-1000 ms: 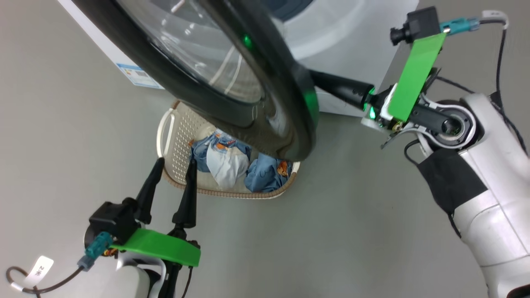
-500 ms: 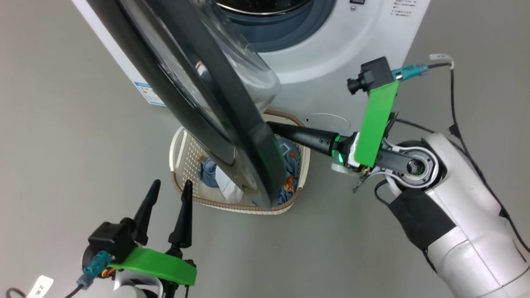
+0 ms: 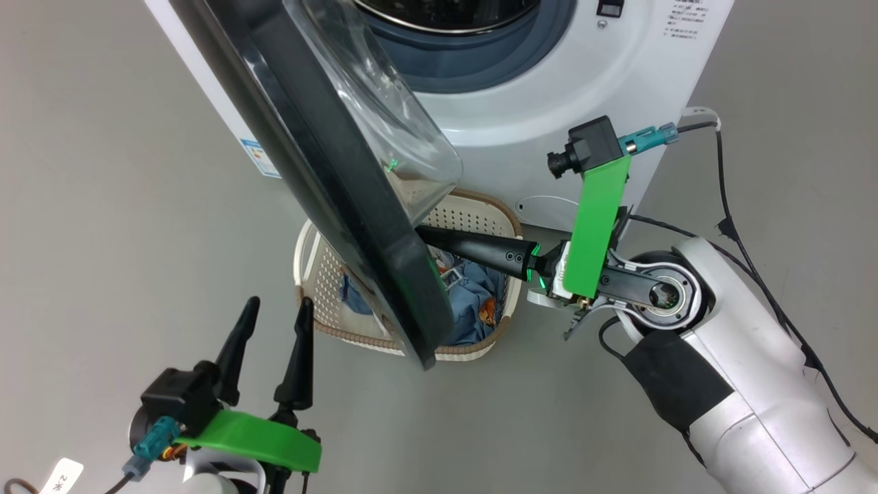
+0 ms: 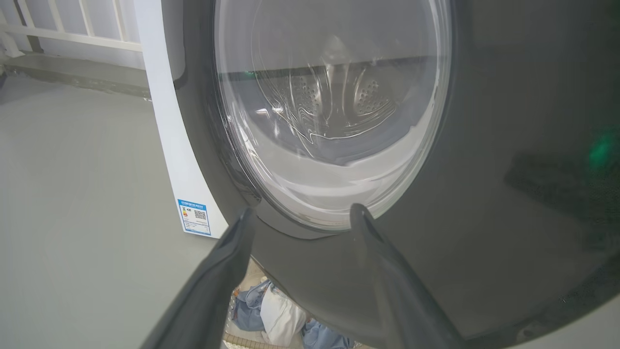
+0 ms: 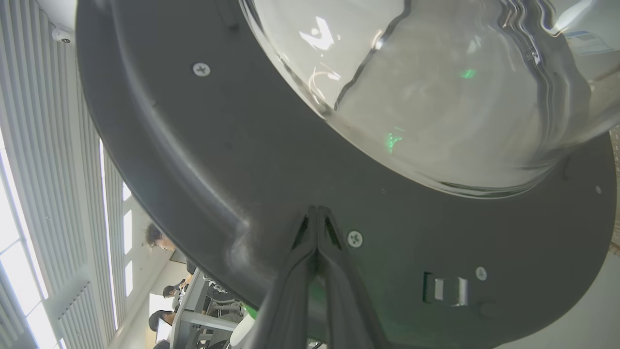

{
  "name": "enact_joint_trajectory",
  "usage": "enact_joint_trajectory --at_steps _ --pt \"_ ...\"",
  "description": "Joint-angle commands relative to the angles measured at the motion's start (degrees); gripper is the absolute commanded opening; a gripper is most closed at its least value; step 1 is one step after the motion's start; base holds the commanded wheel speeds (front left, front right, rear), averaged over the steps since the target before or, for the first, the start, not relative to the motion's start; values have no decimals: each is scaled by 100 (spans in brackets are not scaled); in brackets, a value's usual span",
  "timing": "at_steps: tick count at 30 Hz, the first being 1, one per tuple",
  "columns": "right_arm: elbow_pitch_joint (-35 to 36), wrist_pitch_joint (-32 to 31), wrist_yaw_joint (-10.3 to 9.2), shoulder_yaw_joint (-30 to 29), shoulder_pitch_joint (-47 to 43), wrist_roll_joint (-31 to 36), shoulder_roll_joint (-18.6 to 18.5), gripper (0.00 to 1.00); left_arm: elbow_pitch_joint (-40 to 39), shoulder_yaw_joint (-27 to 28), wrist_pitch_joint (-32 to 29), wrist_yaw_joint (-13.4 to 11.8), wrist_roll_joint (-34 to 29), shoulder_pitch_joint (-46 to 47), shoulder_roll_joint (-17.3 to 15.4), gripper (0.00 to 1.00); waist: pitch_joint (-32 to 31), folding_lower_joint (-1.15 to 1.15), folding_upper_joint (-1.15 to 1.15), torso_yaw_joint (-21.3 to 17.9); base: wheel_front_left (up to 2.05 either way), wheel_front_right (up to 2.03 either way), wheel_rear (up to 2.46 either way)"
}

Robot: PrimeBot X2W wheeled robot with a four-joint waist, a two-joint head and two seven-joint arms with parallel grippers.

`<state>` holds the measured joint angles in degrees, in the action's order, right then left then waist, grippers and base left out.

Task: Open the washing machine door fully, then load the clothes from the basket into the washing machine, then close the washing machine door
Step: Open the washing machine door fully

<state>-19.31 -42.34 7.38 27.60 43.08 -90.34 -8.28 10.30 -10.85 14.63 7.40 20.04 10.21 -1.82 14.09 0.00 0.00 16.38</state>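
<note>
The washing machine door (image 3: 329, 192) stands partly open above the basket (image 3: 480, 206) of clothes (image 3: 470, 312); the right hand (image 3: 439, 239), fingers together, meets its inner face; the left hand (image 3: 276, 303) is spread.

The black-rimmed washing machine door (image 3: 357, 233) stands swung out from the white washing machine (image 3: 549, 116); beneath its lower edge sits the cream basket (image 3: 473, 216), holding light-blue clothes (image 3: 473, 312).

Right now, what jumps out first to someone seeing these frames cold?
The big round black-rimmed glass washing machine door, swung out across the upper middle of the head view in front of the white front-loading washing machine. The shut right pincer points at its inner face; beneath, the cream perforated plastic basket holds light-blue clothes.
</note>
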Motion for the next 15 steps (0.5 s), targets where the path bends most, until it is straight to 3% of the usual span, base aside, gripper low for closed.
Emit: enact_joint_trajectory --at_steps 1,7,9,10,11,15 --pt "185 -21 11 100 -103 -7 218 0 -146 219 37 7 -40 -38 -106 100 -19 0 0 -16 0 0 0" --pt "202 135 11 83 -181 130 145 0 -110 261 37 7 -58 -50 -106 100 -133 0 0 -108 0 0 0" --pt "237 238 11 61 -257 173 87 41 -63 241 37 8 -71 -44 -106 100 -181 0 0 -156 0 0 0" --pt "239 299 11 41 -305 185 59 80 -34 236 37 8 -87 -47 -106 100 -209 0 0 -189 0 0 0" --pt "234 365 11 25 -351 206 27 100 -12 237 37 8 -97 -51 -106 100 -235 0 0 -225 0 0 0" --pt "242 603 11 24 -543 303 -109 100 42 273 37 8 -144 -83 -106 100 -342 0 0 -379 0 0 0"
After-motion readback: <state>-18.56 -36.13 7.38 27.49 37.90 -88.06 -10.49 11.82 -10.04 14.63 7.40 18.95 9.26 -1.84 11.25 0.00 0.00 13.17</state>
